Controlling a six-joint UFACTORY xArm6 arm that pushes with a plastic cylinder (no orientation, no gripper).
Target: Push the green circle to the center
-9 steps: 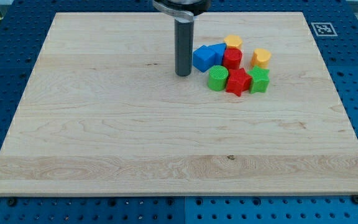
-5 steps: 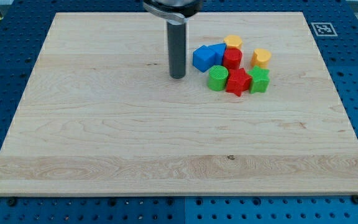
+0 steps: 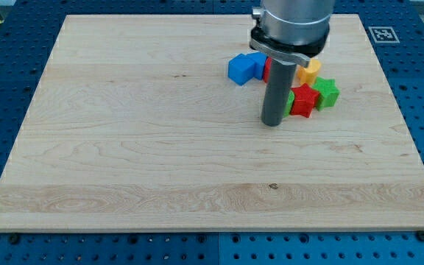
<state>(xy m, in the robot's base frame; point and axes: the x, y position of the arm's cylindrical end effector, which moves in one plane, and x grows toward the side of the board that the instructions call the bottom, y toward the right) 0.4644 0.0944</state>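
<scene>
Rod standing among the blocks in the upper right of the counter.

Going left to right: a blue block is touching another blue block at the cluster's left; my tip is resting just left of the red block, with a green block touching that one's right and a yellow block peeking above. The green circle is barely showing, mostly hiding behind the rod. No jawed end effector here, only the rod.

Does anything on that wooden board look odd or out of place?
Nothing looks damaged. The blocks huddle near the view's top right, and the green circle can barely be seen, mostly hidden behind the rod. My tip rests just left of the red star and green star.
</scene>
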